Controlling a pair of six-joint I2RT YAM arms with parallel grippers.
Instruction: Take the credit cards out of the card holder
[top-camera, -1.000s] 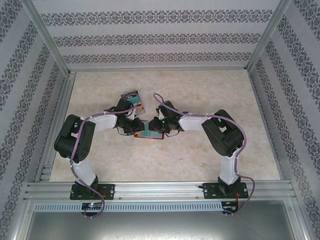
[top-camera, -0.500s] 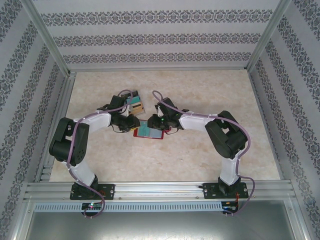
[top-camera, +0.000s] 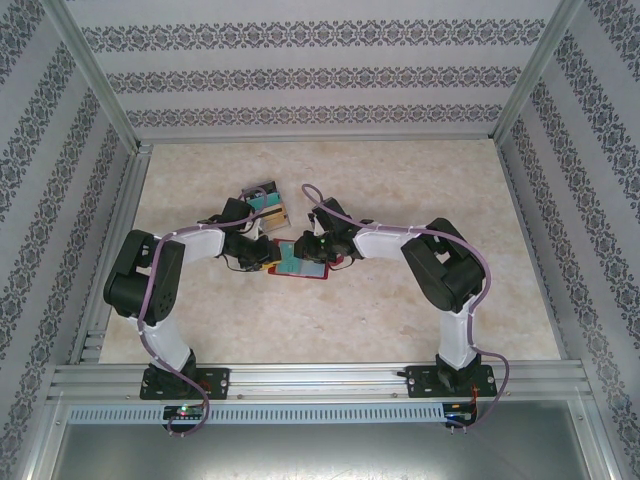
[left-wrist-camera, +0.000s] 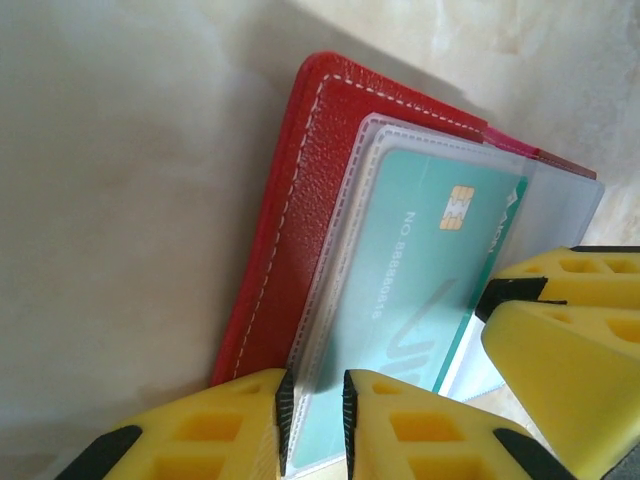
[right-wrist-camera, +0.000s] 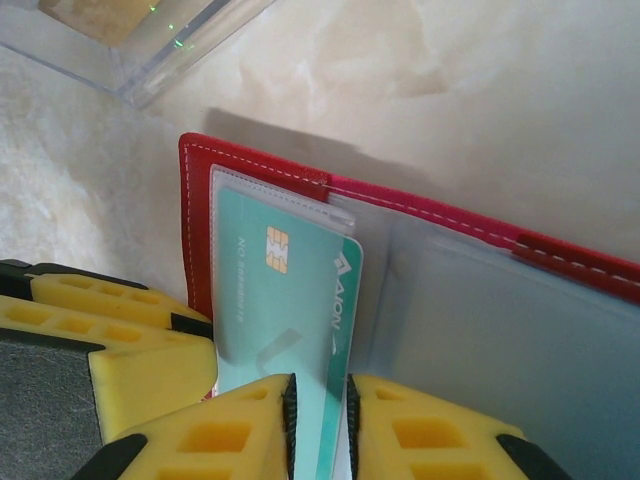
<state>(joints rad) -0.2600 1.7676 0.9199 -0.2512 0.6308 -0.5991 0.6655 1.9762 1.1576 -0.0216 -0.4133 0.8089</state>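
Faintly, the teal card (left-wrist-camera: 400, 280) reads "NO" and digits.

Patterned wallpaper walls (top-camera: 320, 70) close me in on three sides; metal frame posts (top-camera: 93, 75) rise beside my pale marbled tabletop (top-camera: 400, 320), evenly lit.

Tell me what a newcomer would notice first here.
The red card holder lies open mid-table, where both arms meet. Inside it, a teal card with a gold chip sits in a clear sleeve, and the left gripper and right gripper are each part open at its edge. A small pile of cards lies just beyond it.
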